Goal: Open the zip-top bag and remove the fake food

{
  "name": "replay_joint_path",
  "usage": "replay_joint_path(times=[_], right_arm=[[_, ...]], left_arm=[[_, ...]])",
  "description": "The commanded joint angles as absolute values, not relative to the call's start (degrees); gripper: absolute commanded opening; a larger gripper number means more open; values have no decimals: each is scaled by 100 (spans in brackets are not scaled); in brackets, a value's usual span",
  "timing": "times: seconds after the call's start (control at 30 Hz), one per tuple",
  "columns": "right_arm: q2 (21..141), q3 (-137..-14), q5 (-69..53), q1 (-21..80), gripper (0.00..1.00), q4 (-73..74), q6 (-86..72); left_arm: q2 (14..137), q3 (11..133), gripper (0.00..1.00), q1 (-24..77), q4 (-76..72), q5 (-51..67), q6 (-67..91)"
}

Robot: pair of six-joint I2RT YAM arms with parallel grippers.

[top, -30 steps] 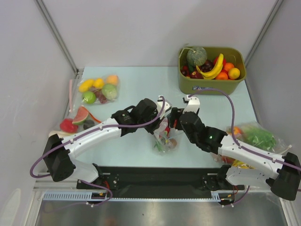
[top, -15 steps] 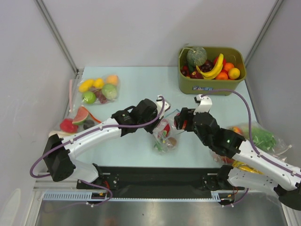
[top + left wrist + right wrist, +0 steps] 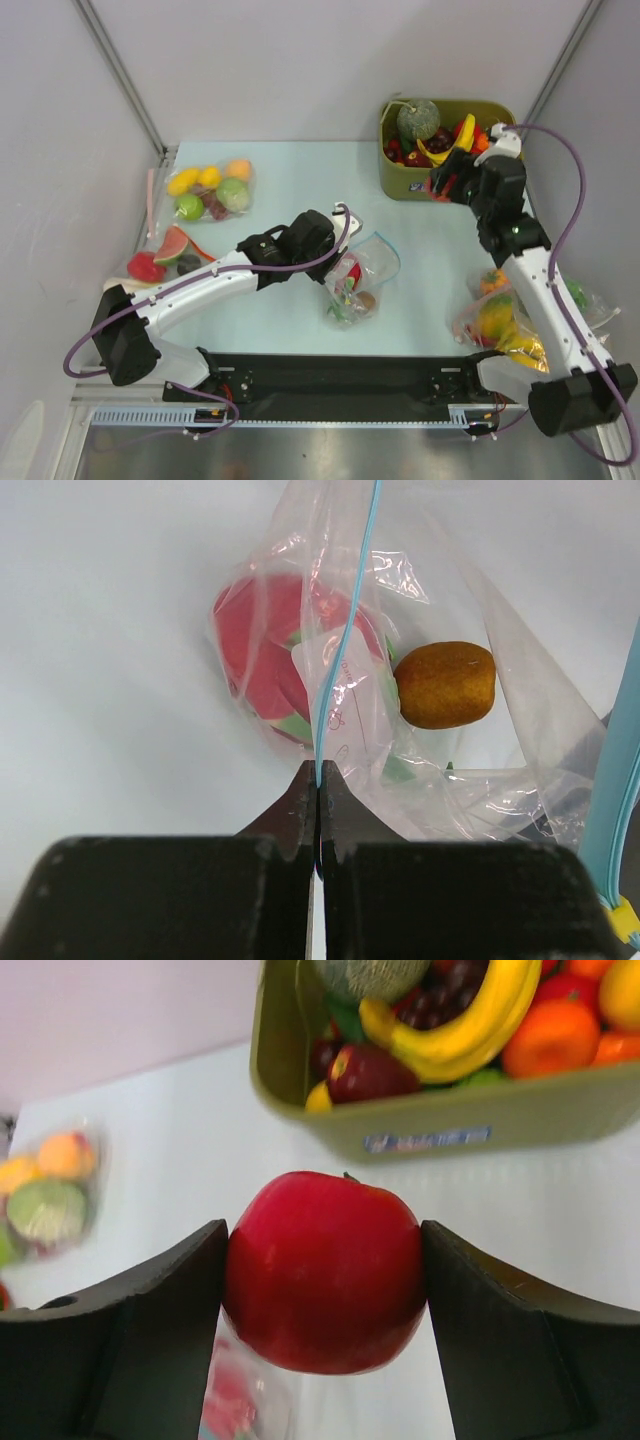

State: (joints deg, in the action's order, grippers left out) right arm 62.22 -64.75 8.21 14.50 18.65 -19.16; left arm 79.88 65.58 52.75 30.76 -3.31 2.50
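The clear zip-top bag [image 3: 362, 272] lies open at mid-table with its blue-green zip strip [image 3: 345, 630] upright. My left gripper [image 3: 340, 258] is shut on that strip; in the left wrist view [image 3: 318, 778] the jaws are pressed together on it. Fake food is inside the bag: a red piece [image 3: 272, 650], a brown-orange piece [image 3: 446, 685] and bits of green. My right gripper [image 3: 446, 184] is shut on a red apple [image 3: 322, 1270], held above the table just in front of the olive-green bin [image 3: 560, 1110].
The bin [image 3: 400, 182] at the back right holds a melon, a banana and other fruit. A sealed bag of fruit [image 3: 212, 190] and watermelon pieces [image 3: 162, 252] lie at the left. More filled bags [image 3: 500, 322] lie at the right by my right arm.
My right gripper has moved from the bag's mouth back and to the right, to the bin's front, with the red apple in it. My left gripper has kept still on the zip strip.
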Motion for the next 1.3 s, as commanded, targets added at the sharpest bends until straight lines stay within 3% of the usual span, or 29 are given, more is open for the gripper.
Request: replay_joint_path(times=[0.0,0.33,0.57,0.67,0.83,0.87,0.9,0.93,1.1,1.27], right_arm=[[6942,-7232,-210,687,17,1196,-1626],[9446,-9526,-536,-588,17,1230,-1819],[10441,-10406,183,-677,18,1722,-1477],[10669,-10529,386,-677,24,1723,-1415],[11012,-10862,720,-686,41,1793,-1292],[11143,-10933,851,-686,49,1889,-1257],[11205,-11108,896,-686,65,1959,-1239],[11267,-11196,940,-686,73,2012,-1178],[11382,-11408,975,-686,100,2180,-1020],[11251,-11417,1055,-686,100,2171,-862]], left_arm=[[7831,6671,0,5300,3024,-334,220],[7734,6653,0,5300,2997,-308,193],[7726,6662,0,5300,2997,-202,202],[7699,6662,1,5300,2997,-185,211],[7682,6662,0,5300,2997,-193,193],[7664,6662,0,5300,3006,-193,193],[7664,6662,0,5300,2997,-193,193],[7664,6671,0,5300,2988,-193,193],[7655,6662,0,5300,2988,-193,185],[7647,6662,0,5300,2997,-202,185]])
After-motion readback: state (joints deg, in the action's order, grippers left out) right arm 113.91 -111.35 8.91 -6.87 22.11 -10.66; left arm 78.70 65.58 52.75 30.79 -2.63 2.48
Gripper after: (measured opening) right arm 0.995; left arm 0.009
